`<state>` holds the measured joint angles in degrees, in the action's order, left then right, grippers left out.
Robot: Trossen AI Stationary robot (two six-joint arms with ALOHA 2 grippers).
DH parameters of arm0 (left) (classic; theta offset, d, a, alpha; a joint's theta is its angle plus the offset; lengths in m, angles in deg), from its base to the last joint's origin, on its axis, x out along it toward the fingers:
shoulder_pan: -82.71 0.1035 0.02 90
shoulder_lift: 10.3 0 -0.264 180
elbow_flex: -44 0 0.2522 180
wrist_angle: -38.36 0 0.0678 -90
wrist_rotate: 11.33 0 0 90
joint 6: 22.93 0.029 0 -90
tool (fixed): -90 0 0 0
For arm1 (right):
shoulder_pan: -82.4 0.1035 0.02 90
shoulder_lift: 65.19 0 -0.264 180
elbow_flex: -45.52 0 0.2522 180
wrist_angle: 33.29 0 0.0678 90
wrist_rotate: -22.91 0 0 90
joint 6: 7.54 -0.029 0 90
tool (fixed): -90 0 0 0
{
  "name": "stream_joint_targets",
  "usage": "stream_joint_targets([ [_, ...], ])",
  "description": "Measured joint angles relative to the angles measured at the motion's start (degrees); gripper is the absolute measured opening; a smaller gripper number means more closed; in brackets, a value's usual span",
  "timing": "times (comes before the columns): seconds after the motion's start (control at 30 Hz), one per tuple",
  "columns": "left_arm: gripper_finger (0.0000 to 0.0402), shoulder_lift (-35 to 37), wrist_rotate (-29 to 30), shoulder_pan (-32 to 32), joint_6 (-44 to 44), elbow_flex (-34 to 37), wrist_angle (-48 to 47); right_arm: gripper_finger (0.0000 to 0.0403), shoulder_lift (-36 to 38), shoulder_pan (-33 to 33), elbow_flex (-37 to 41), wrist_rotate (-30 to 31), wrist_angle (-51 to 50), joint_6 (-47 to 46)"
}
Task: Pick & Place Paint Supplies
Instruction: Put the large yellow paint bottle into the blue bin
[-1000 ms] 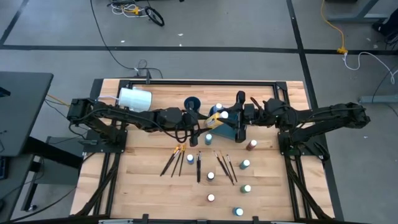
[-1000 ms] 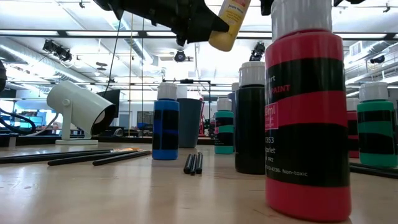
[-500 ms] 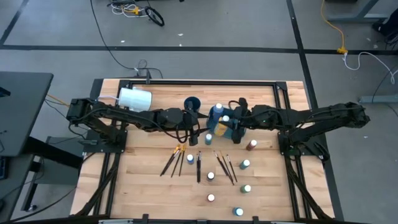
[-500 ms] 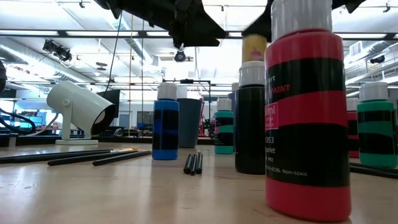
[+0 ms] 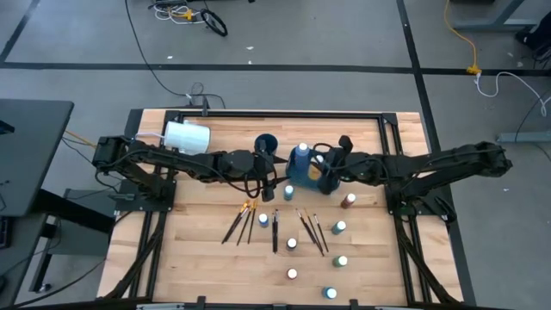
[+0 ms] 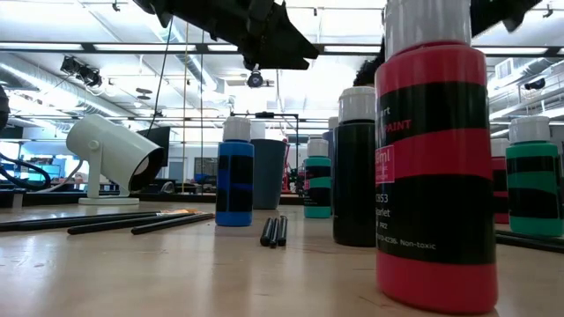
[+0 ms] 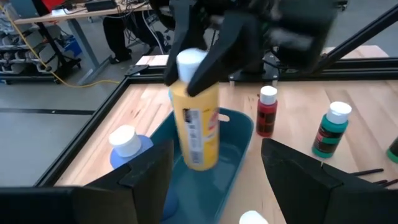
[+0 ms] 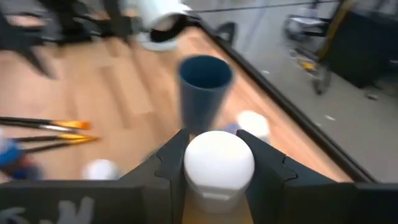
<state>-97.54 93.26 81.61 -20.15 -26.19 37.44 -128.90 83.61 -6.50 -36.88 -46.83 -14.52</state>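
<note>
The right gripper point(image 7: 205, 68) pinched a yellow paint bottle point(image 7: 196, 121) by its white cap, its two fingers point(image 8: 165, 168) pressed against the cap's sides, and held the bottle upright above a teal bin point(image 7: 233, 165) near the middle of the table point(image 5: 215, 250). A blue bottle point(image 7: 127, 149) with a white cap stood in the bin just beside the yellow one. The left gripper point(image 5: 274, 169) waited beside the bin with its fingers point(image 7: 146, 174) spread wide and nothing between them. On the wood past the bin stood a red bottle point(image 7: 267, 112) and a green bottle point(image 7: 329, 129), apart from each other. A dark blue cup point(image 8: 205, 93) stood upright behind the bin, and a large white cylinder point(image 5: 187, 136) sat tilted on a stand toward the table's far left corner. Several paintbrushes point(image 5: 275, 231) lay in front of the bin, with more small bottles point(image 5: 293, 244) standing among and beyond them.
</note>
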Motion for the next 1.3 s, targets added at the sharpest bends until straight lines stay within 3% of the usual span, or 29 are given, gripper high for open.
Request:
stream_joint_targets([
  [0.2, 0.025, 0.0, 0.0, 0.0, 0.6, 0.0, 0.1, 0.0114, 0.0, -3.0, 6.8, 1.7, 11.1, 4.5],
  [0.63, 0.025, 0.0, 0.0, 0.0, 0.6, 0.1, 0.4, 0.0122, 0.1, -10.9, 11.3, -5.8, 14.6, 1.7],
  [1.3, 0.025, 0.0, 0.0, 0.0, 0.4, 0.1, 0.3, 0.0139, 0.0, -11.4, 11.4, -7.8, 16.1, 2.4],
])
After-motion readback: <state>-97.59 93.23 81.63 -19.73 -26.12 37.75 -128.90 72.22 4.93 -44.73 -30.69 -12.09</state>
